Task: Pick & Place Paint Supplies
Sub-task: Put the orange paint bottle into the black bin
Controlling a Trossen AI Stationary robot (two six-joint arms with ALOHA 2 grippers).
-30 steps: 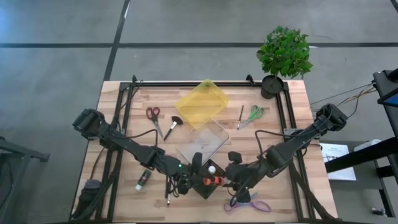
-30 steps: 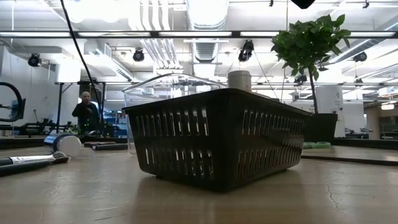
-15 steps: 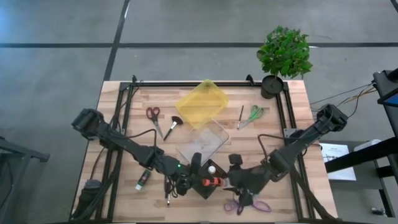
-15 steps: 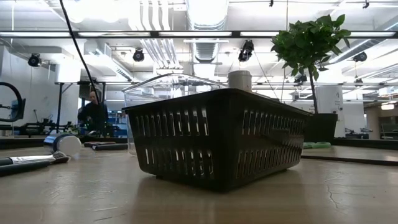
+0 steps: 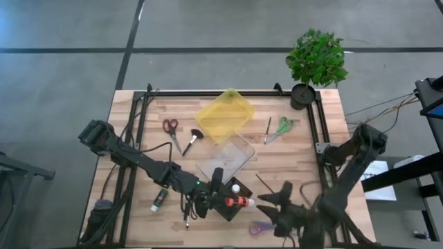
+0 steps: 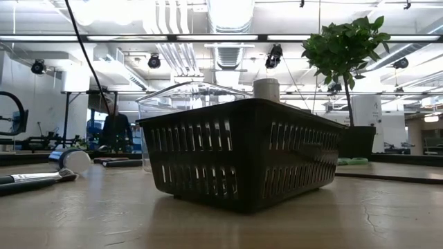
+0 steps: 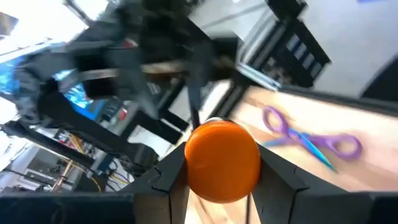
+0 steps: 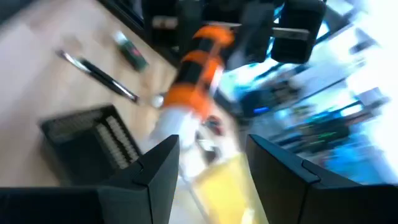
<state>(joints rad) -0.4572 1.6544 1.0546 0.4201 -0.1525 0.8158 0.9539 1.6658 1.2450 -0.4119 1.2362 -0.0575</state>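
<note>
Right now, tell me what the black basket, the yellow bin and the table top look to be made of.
black basket: looks like moulded plastic, matt dark, walls pierced with even rows of slots.
yellow bin: probably thin plastic, translucent yellow with a slight sheen; the wood shows faintly through it.
table top: wood, pale planks with visible seams and grain, worn and finely cracked in the low view, edged by a dark frame, likely metal.

From my overhead feed, the slotted basket sits at the table's near edge, centre. Left gripper is over it, clamped on a paint bottle lying sideways w/ cap toward the right arm. Clear container is just behind the basket, tray behind that. Another bottle lies left of the basket. Scissors sit right of it, near the right gripper, prob. empty.
</note>
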